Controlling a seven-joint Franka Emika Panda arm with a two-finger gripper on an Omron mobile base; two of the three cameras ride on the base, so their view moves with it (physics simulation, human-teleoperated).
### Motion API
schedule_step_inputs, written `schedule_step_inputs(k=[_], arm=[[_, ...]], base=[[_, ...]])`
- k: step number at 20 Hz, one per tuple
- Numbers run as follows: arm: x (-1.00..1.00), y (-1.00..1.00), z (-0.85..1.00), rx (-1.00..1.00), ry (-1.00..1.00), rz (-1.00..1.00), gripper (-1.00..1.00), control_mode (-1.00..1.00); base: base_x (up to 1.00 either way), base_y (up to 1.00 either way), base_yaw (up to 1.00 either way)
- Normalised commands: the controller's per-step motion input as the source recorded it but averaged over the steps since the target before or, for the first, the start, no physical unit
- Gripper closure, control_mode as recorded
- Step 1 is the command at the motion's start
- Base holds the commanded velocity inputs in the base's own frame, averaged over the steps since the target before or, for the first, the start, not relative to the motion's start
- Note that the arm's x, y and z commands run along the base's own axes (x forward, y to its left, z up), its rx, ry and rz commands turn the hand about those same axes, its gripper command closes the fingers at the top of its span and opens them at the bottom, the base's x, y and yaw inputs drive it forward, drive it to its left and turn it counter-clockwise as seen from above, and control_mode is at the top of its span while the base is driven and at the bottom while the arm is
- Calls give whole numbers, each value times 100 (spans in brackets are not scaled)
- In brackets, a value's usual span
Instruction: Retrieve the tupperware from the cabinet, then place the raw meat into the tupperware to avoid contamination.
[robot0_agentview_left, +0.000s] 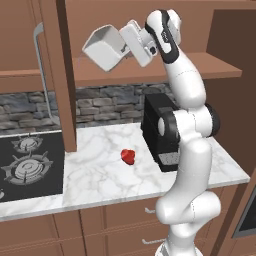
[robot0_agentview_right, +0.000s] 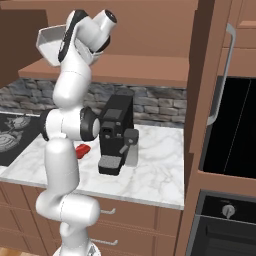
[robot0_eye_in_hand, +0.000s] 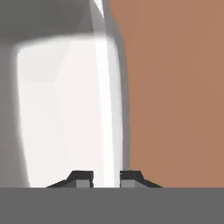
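Note:
The white tupperware (robot0_agentview_left: 102, 47) hangs tilted in the air in front of the cabinet shelf (robot0_agentview_left: 120, 70), with my gripper (robot0_agentview_left: 121, 46) shut on its rim. In the hand view the tub's wall (robot0_eye_in_hand: 65, 109) stands close up, and the rim runs between my two fingertips (robot0_eye_in_hand: 81, 178). From the right base view the tupperware (robot0_agentview_right: 47, 42) peeks out behind my arm. The raw meat (robot0_agentview_left: 128, 156), a small dark-red lump, lies on the marble counter (robot0_agentview_left: 100, 175) well below the tub; it is partly hidden by my arm in the right base view (robot0_agentview_right: 82, 149).
A black coffee machine (robot0_agentview_left: 159, 132) stands on the counter right of the meat. The open cabinet door (robot0_agentview_left: 62, 75) with its silver handle (robot0_agentview_left: 42, 75) hangs to the left. A gas hob (robot0_agentview_left: 27, 162) lies at the far left. An oven (robot0_agentview_right: 227, 220) sits at the right.

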Motion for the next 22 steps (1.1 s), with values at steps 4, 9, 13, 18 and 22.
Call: schedule_step_inputs(k=[4,9,13,18,22], arm=[[9,35,-28,0,-2,0,100,-100],[15,46,-29,0,-10,-2,100,-100],[-12,15,-41,0,-1,-4,100,-100],[-31,0,-39,0,5,-4,100,-100],[-19,-4,-1,0,-4,-5,100,-100]], base=[[0,0,0],[0,0,0],[0,0,0],[0,0,0],[0,0,0]])
